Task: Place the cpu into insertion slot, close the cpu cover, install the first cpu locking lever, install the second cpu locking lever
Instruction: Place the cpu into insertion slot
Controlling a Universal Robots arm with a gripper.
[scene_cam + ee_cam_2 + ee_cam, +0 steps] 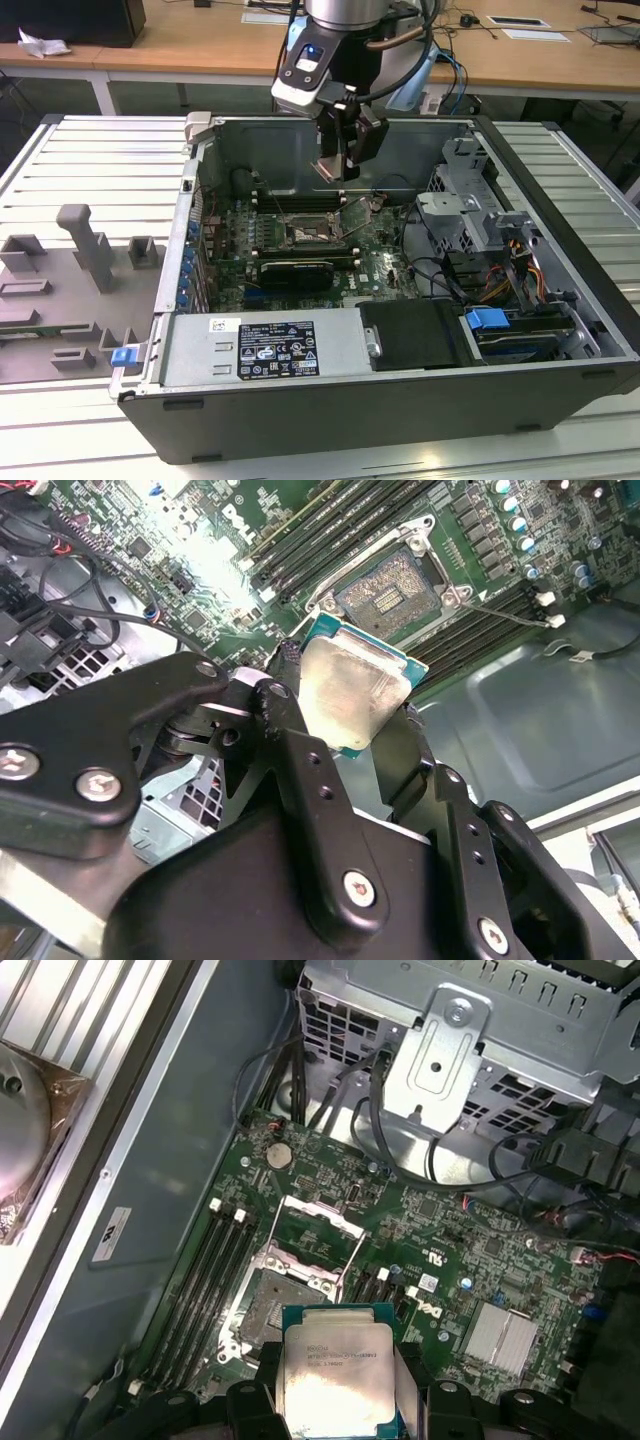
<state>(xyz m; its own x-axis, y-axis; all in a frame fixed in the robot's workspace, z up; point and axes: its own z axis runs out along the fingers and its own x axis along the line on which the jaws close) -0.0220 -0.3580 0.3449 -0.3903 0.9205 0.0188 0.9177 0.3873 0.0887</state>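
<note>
The hand [345,708] is clenched on the cpu [352,685], one finger on each of two opposite edges, and holds it in the air above the motherboard, near the bare insertion slot [388,592] but not yet over it. The chip looks light, stiff and slick on its metal top, so the edge grip suits it; the socket contacts are likely fragile. Memory slots [330,525] flank the socket closely. The case wall [150,1190], drive cage [450,1050] and loose cables [370,1110] hem in the approach, while the space overhead is open.
</note>
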